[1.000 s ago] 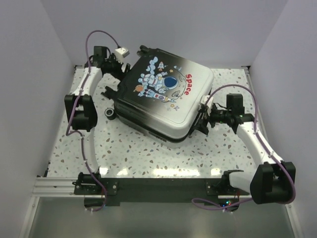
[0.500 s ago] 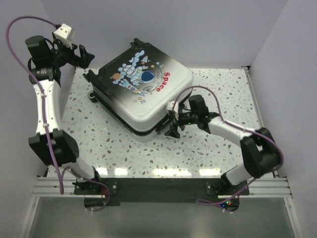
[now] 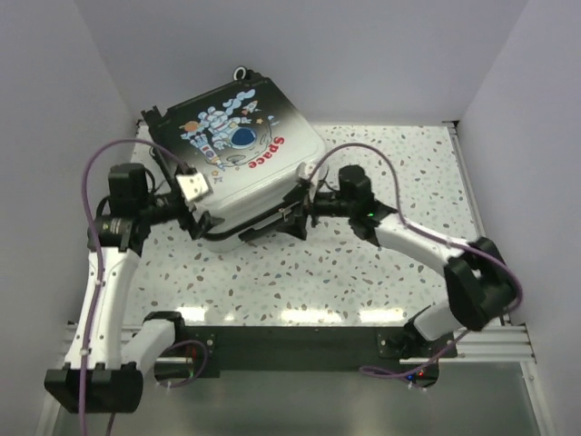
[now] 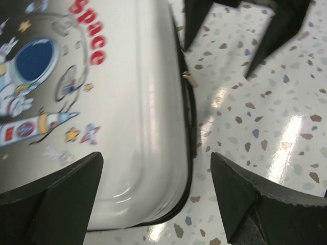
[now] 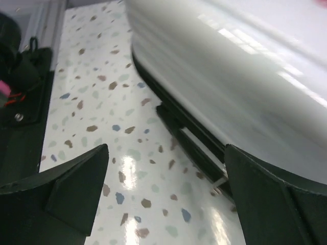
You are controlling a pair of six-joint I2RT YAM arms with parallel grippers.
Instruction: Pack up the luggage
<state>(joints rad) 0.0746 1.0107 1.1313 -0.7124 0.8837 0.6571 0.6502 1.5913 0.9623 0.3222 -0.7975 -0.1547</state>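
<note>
The luggage (image 3: 238, 145) lies flat and shut at the back left of the table, astronaut print and red "Space" facing up. My left gripper (image 3: 207, 225) is open at its near white corner. In the left wrist view, one finger (image 4: 51, 204) is over the shell (image 4: 127, 102) and the other (image 4: 255, 204) over the table. My right gripper (image 3: 275, 223) is open beside the near edge. In the right wrist view, its right finger (image 5: 286, 204) is by the dark zip seam (image 5: 194, 143), with the white shell (image 5: 245, 76) above. Neither gripper holds anything.
The speckled table (image 3: 381, 263) runs to the right and front of the case. White walls close in the back and both sides. A metal rail (image 3: 272, 341) carries both arm bases at the near edge. The right gripper's fingers (image 4: 278, 25) show at the top of the left wrist view.
The luggage has slid towards the back left. My left arm came up from the back left to the case's near corner. My right gripper moved left along the near edge.
</note>
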